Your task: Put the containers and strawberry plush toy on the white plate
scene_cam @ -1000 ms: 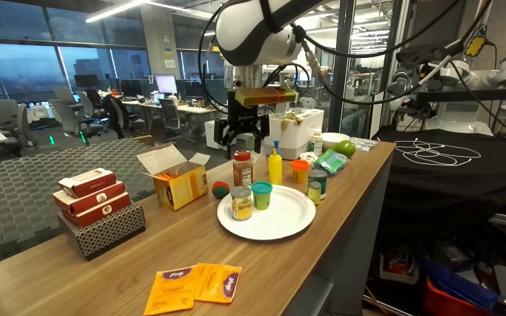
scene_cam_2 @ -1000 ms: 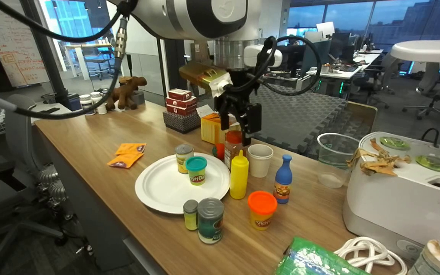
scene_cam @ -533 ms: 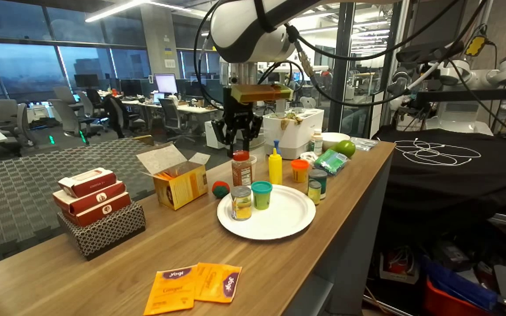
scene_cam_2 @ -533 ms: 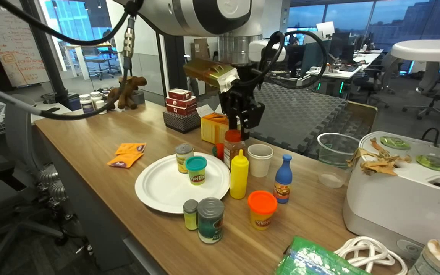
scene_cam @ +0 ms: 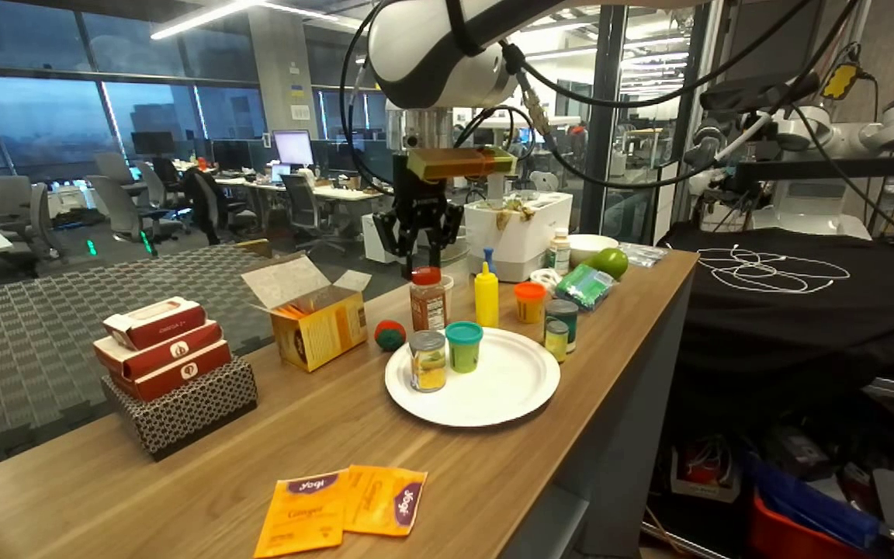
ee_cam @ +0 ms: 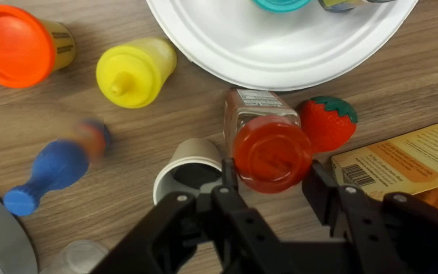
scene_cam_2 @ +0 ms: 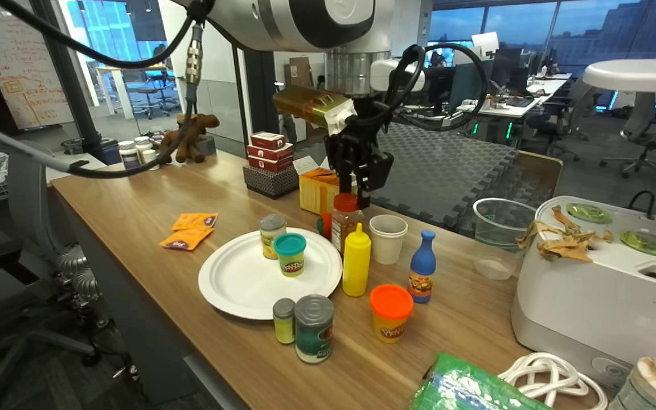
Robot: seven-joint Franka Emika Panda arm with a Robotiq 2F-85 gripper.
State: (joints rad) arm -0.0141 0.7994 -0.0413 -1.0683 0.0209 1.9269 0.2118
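Apparently the grasp is in hand: the jaws look clamped on the red-lidded jar (ee_cam: 268, 142), just beside the white plate (scene_cam: 501, 392). The next move calls for a straight lift, then a carry onto the white plate.

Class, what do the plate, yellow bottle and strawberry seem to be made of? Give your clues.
The plate looks like matte moulded paper, judging by its ridged rim. The yellow bottle is probably smooth plastic: one even colour, soft sheen. The strawberry, dull-looking and finely textured in the wrist view, could be fabric or plastic.
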